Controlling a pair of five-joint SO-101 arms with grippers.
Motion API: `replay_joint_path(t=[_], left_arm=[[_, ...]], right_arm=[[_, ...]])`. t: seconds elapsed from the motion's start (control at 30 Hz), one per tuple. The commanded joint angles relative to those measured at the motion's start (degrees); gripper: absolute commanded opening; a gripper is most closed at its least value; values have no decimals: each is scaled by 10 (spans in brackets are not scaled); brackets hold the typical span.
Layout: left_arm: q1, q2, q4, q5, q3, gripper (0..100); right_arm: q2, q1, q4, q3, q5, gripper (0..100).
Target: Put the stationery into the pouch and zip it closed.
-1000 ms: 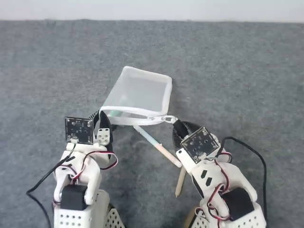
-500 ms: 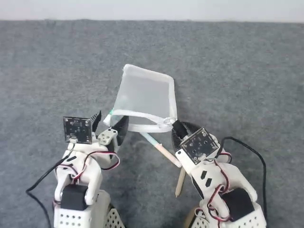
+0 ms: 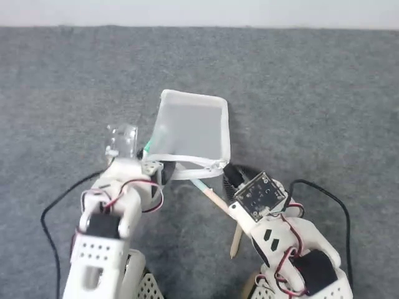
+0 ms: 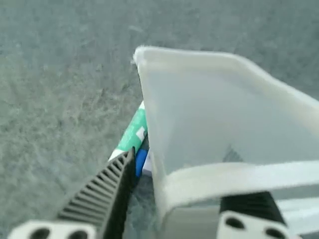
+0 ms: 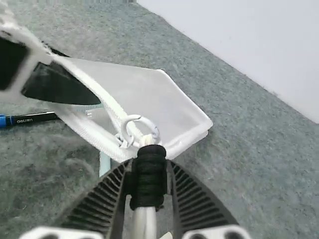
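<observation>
The translucent white pouch [image 3: 191, 128] lies mid-table with its mouth toward the arms. My left gripper [image 3: 158, 170] is open at the mouth's left end. In the left wrist view [image 4: 187, 179] the zipper band [image 4: 239, 173] runs between its fingers. My right gripper [image 5: 148, 167] is shut on the black-wrapped zipper pull [image 5: 149, 175], whose white ring [image 5: 136, 130] hangs at the pouch's right corner [image 3: 219, 164]. A light-blue and beige pen [image 3: 209, 193] lies just outside the mouth. A green and white item [image 4: 131, 131] pokes out beside the pouch's left edge. A blue pen [image 5: 27, 119] lies near it.
A wooden pencil [image 3: 236, 240] lies on the grey carpet [image 3: 324, 106] next to the right arm's base. A white wall [image 5: 259, 45] borders the table's far edge. Open carpet surrounds the pouch on its far, left and right sides.
The left gripper let go of the pouch's left corner, opened, and the arm swung forward and turned at the wrist. The pouch shifted slightly to the right and squared up. The right gripper hardly moved.
</observation>
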Motion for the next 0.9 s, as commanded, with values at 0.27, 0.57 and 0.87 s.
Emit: replay_joint_path(t=[0.27, 0.57, 0.87], left_arm=[[0, 171, -18, -34, -128, 9], [-1, 164, 33, -34, -169, 10], [4, 165, 155, -34, -305, 9]], right_arm=[[-5, -7, 3, -33, 9, 7], [-4, 29, 28, -34, 4, 189], [139, 94, 8, -90, -40, 174]])
